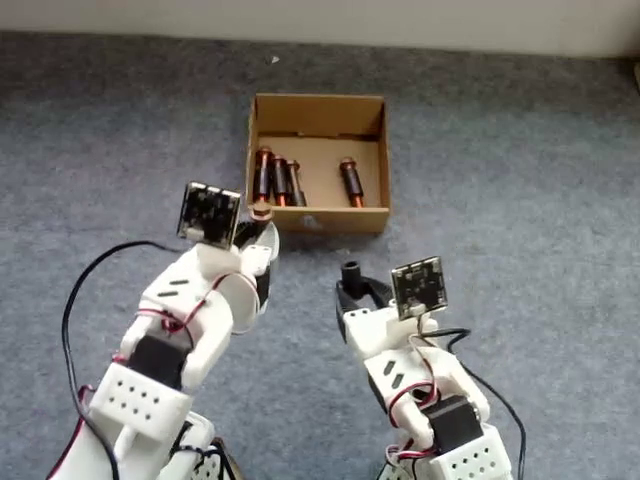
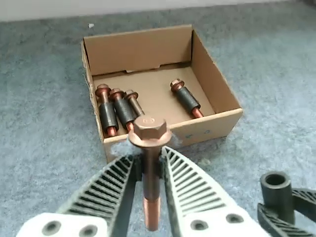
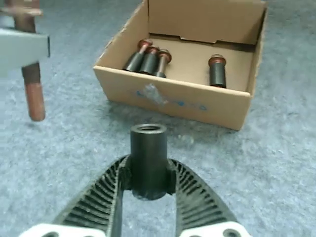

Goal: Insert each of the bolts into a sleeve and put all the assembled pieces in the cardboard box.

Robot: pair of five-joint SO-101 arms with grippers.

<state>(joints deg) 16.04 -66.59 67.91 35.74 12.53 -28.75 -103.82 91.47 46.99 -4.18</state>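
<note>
— Where the left gripper (image 2: pixel 149 155) hangs, how much room is there around it?

— Bare grey carpet (image 1: pixel 520 200) lies open on its outer side and behind it. Just ahead of its tips stands the near wall of the cardboard box (image 2: pixel 138 47), close to that wall's corner. The box is open at the top.

— And on its inner side?

— A strip of carpet, then the right gripper (image 3: pixel 148 168), near but apart. That one sits farther back from the box, with free carpet between its tips and the near wall.

— What is the left one holding?

— Its fingers are pressed in on a copper-coloured bolt (image 2: pixel 149 133), pinching the shank. The bolt stands upright, hex head above the fingertips, lower end hanging free beneath them.

— And the right?

— Closed around a dark sleeve (image 3: pixel 148 148), gripped near the fingertips. The sleeve is upright, its bore facing up.

— Anything in the box?

— Four assembled pieces (image 2: pixel 116 111) lie on its floor: three side by side, touching, on the side ahead of the left gripper, and one alone ahead of the right gripper, well apart from the three.
</note>
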